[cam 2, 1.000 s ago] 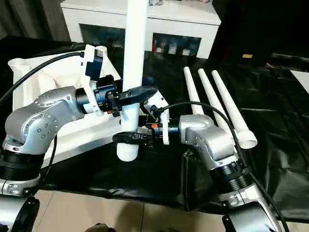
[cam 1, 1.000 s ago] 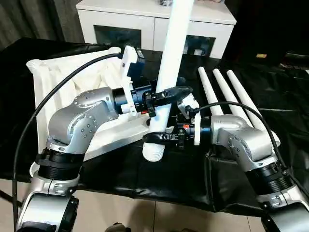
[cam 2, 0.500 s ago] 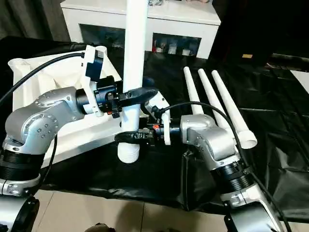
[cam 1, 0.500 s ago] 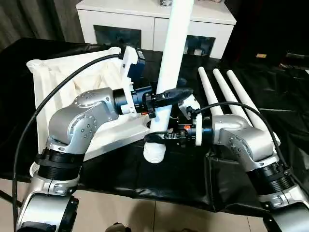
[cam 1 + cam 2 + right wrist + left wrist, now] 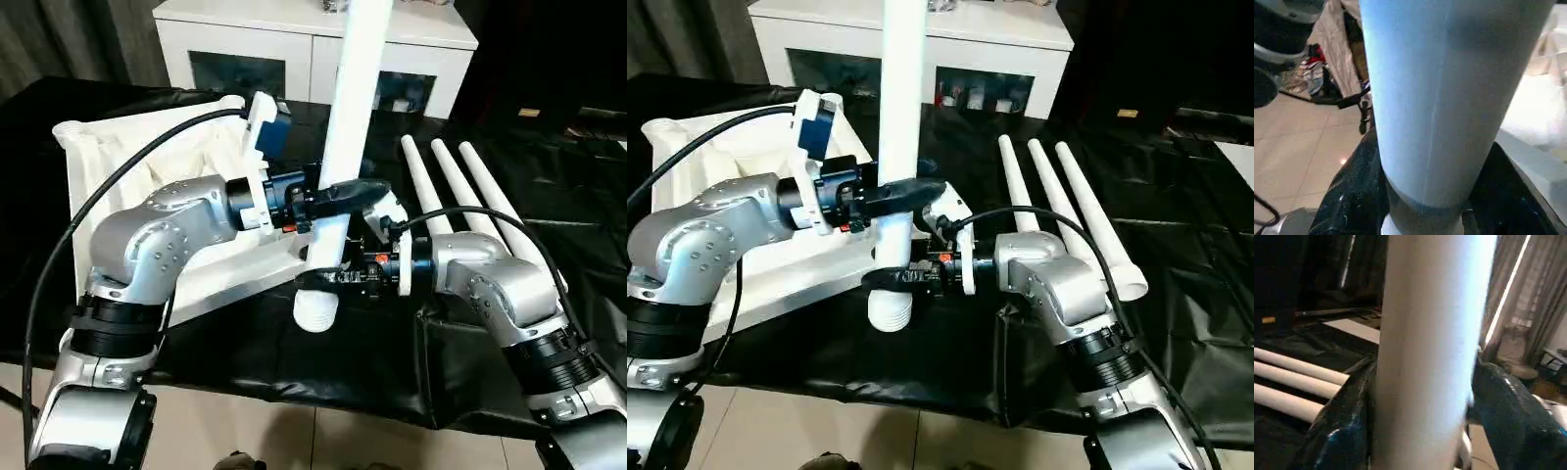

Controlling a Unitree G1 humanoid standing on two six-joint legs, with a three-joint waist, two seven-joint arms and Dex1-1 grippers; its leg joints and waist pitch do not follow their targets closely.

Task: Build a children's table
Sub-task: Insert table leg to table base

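Your table top (image 5: 147,186) lies ribbed side up on the black-covered tabletop (image 5: 549,186), left of three spare legs (image 5: 460,196) lying side by side. You hold the fourth leg (image 5: 355,88) nearly upright, ridged end down, just beside the top's near corner. Right gripper (image 5: 323,277) fingers clamp it low; left gripper (image 5: 348,191) fingers bracket it higher, grip unclear.

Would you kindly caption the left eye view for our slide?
Both grippers flank an upright table leg beside the upturned tabletop.
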